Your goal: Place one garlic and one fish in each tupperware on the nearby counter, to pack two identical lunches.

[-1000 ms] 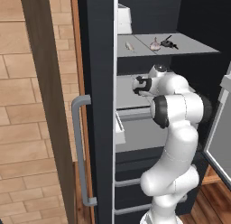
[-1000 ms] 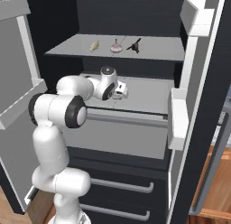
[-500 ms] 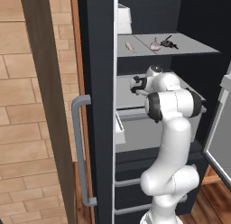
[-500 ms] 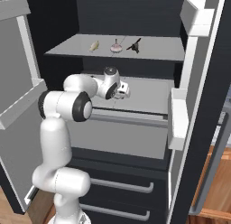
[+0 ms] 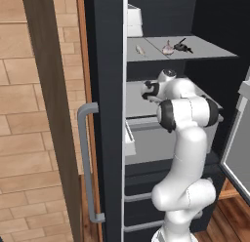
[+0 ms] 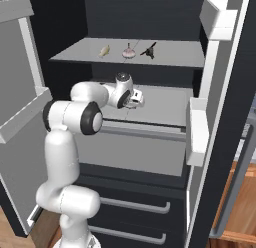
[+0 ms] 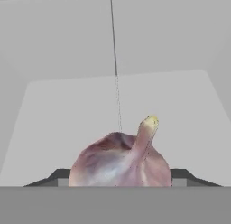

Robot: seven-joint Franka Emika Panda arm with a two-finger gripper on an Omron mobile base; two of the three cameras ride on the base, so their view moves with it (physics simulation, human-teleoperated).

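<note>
My gripper [image 7: 119, 175] is reaching into the open fridge over the middle shelf [image 6: 165, 104]. A pinkish-white garlic [image 7: 120, 163] with a pointed tip sits between the two dark fingertips [image 7: 58, 175], which press against its sides. The hand shows at the shelf in the left base view [image 5: 147, 90] and in the right base view [image 6: 136, 98]. On the upper shelf lie a slender tan fish [image 6: 104, 51] and a second garlic [image 6: 128, 52]. The same fish [image 5: 140, 50] and garlic [image 5: 167, 48] also appear from the left. The tupperware and the counter are out of view.
A small dark object [image 6: 148, 50] lies right of the upper-shelf garlic. The fridge door [image 5: 105, 114] with its grey handle [image 5: 85, 158] stands open on the left. A door bin [image 6: 197, 129] juts in on the right. Drawers [image 6: 135, 207] sit below the shelves.
The jaws have come together from wide open onto the garlic. The hand has pushed slightly deeper over the middle shelf. The upper-shelf items have not moved.
</note>
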